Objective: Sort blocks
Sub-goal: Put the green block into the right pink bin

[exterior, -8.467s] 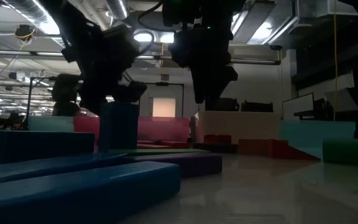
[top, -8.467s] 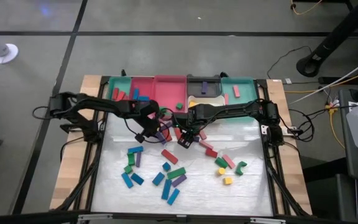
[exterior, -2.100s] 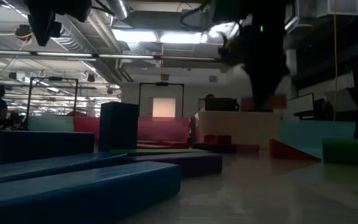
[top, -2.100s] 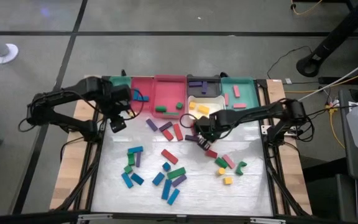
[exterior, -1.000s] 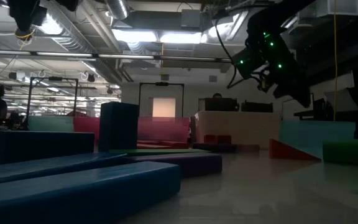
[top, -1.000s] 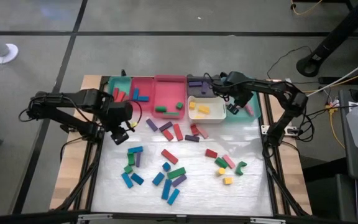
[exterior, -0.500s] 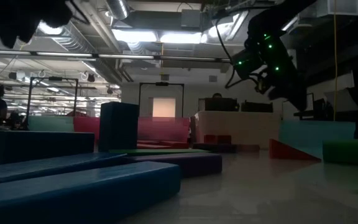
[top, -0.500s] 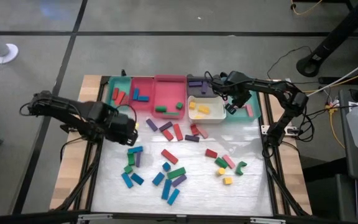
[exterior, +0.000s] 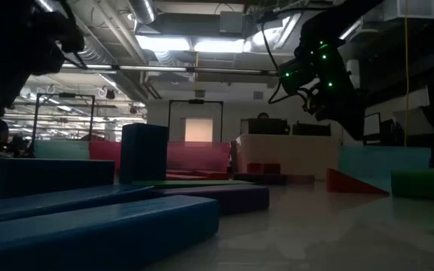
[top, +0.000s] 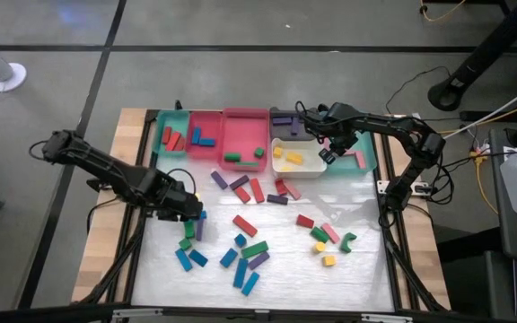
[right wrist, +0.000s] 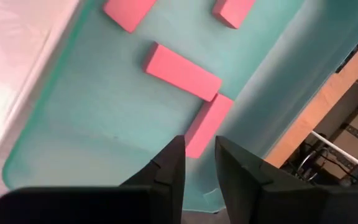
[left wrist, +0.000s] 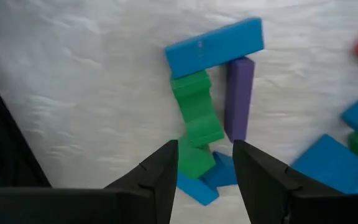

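**Left arm low over blocks, right over teal tray**

We see the left gripper [left wrist: 204,163] low over a blue-green-purple cluster of blocks [left wrist: 199,115], jaws open and empty. The right gripper [right wrist: 197,163] hangs over the teal tray [right wrist: 98,118] holding pink blocks [right wrist: 182,71], jaws narrowly apart, empty. More blocks scatter mid-worktop [top: 362,269].

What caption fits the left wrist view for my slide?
Left gripper, fingers open and empty, hovering over a blue bar, green block and purple bar clustered on the white mat.

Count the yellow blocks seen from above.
At least 5. At least three yellow blocks lie in the white tray; two more on the table beside a pink block. The right arm may hide others.
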